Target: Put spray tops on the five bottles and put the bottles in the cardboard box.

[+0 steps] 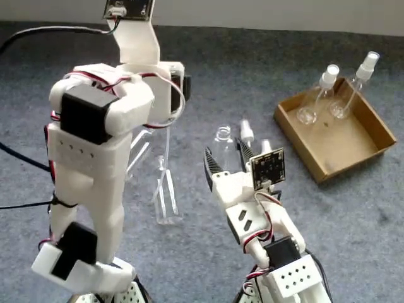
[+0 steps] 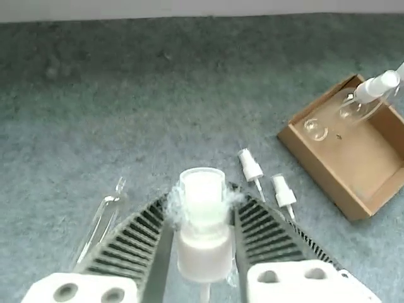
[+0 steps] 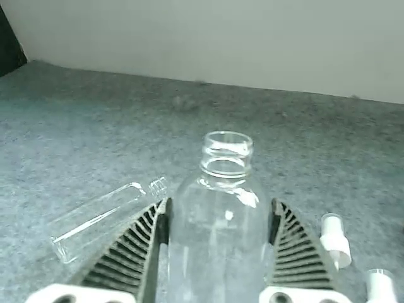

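Observation:
My right gripper point(image 3: 218, 213) point(image 1: 225, 165) is shut on a clear open-necked bottle point(image 3: 222, 189) point(image 1: 222, 135), held upright near the middle of the table. My left gripper point(image 2: 202, 203) is shut on a white spray top point(image 2: 202, 218) with a clear cap, held above the carpet. Two loose spray tops point(image 2: 250, 168) point(image 2: 283, 190) lie on the carpet between the held bottle and the cardboard box point(image 1: 353, 148) point(image 2: 372, 180). Two bottles point(image 1: 317, 95) point(image 1: 353, 85) with spray tops stand leaning in the box. An open bottle point(image 1: 167, 196) point(image 3: 101, 221) point(image 2: 101, 218) lies on the carpet.
Grey carpet covers the table. The left arm's bulky white body point(image 1: 95, 164) hides much of the left side in the high view, and another clear piece point(image 1: 140, 153) shows partly beside it. Cables point(image 1: 38, 31) trail at the far left.

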Available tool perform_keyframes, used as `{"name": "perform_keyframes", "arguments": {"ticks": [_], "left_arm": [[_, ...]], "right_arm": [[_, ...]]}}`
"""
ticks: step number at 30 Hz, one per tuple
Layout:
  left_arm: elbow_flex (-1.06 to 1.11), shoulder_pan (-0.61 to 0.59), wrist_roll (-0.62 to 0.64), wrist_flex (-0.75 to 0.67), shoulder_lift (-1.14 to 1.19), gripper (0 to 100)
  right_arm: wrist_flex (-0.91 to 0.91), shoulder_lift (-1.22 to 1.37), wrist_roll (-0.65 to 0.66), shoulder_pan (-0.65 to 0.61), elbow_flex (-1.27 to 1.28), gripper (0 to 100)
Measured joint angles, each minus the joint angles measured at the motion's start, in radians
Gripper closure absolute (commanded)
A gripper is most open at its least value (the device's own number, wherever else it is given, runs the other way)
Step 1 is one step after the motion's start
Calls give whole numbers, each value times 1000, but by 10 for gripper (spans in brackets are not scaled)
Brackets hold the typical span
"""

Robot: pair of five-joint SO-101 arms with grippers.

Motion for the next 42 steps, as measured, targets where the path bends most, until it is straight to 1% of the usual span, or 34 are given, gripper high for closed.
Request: {"name": "perform_keyframes", "arguments": {"ticks": [2,4,9,11,15,17,19,22,25,28,32,42], "left_arm": [[106,-2,0,-25,-75,966],[196,0,0,-81,-138,966],[414,14,2,-304,-242,966],[499,44,0,-404,-284,966],[678,114,-2,-649,-382,966],[779,121,-2,-792,-439,967],[898,120,-2,-941,-496,993],[1082,117,-2,-1143,-578,994],[1247,121,-2,-1318,-663,994],[1361,123,-2,-1465,-730,994],[1435,118,-2,-1600,-755,994],[1568,120,-2,-1798,-758,995]], "right_arm": [[0,-2,0,-2,34,870],[0,0,0,-2,63,870],[0,0,2,-2,69,870],[0,0,43,-2,75,871],[0,0,169,-2,84,871],[0,0,173,-2,84,871],[-6,0,173,-2,84,871],[-51,0,173,-2,91,871],[-137,0,173,-2,155,871],[-218,-5,173,-2,189,871],[-245,-2,173,0,192,871],[-250,0,173,-2,192,871]]}}
